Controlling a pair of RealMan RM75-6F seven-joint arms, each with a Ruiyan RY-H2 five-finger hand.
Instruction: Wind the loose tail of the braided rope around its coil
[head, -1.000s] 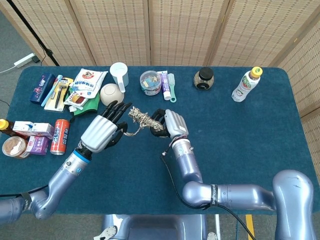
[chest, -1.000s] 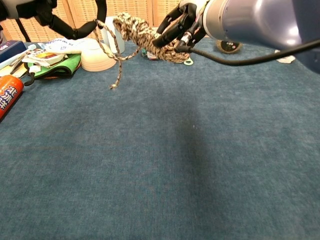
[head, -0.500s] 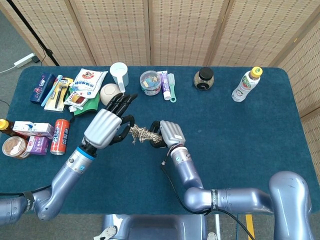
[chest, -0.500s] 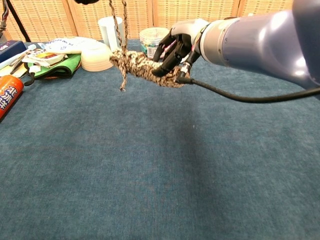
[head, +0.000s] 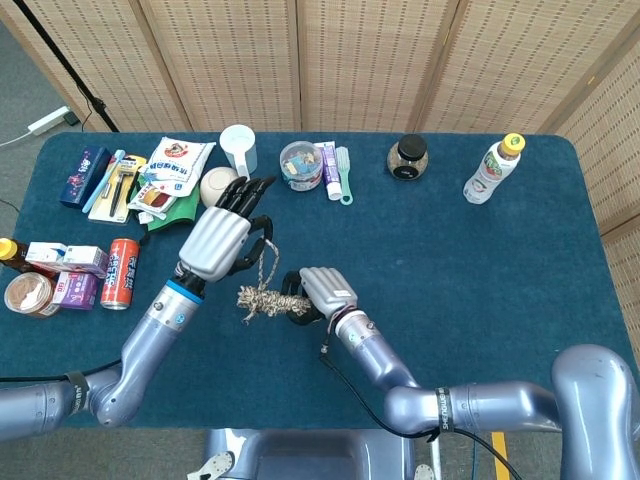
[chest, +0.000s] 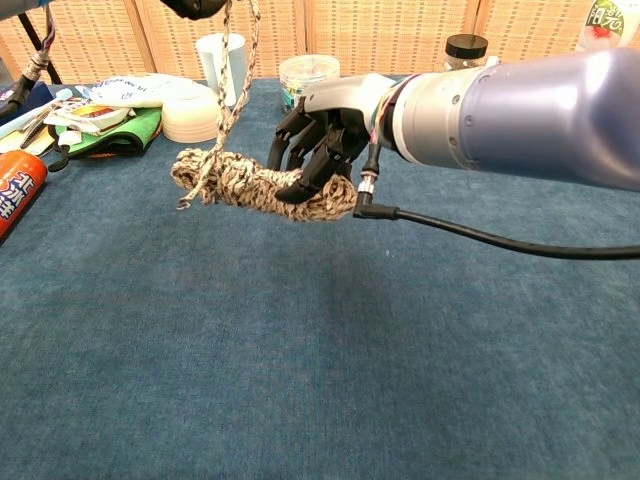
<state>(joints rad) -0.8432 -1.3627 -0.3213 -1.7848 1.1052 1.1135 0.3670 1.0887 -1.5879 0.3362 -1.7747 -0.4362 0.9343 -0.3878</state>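
Observation:
My right hand (head: 318, 292) (chest: 322, 140) grips the right end of the braided rope coil (head: 262, 299) (chest: 258, 186), holding it roughly level above the blue table. The loose tail (head: 268, 263) (chest: 234, 70) rises from the coil's left part up to my left hand (head: 224, 232) (chest: 198, 7), which holds it taut above the coil. A short free end (chest: 196, 185) dangles at the coil's left side. In the chest view only the underside of the left hand shows at the top edge.
Behind the rope stand a white bowl (head: 221, 185) (chest: 196, 116), a white cup (head: 238, 143), a clear tub (head: 301, 164), a dark jar (head: 407, 157) and a bottle (head: 493, 168). A red can (head: 120, 273), boxes and packets lie at the table's left edge.
The right hand has brought the coil lower and nearer to me. The left hand has shifted slightly back and up, so the tail now runs longer and steeper up from the coil.

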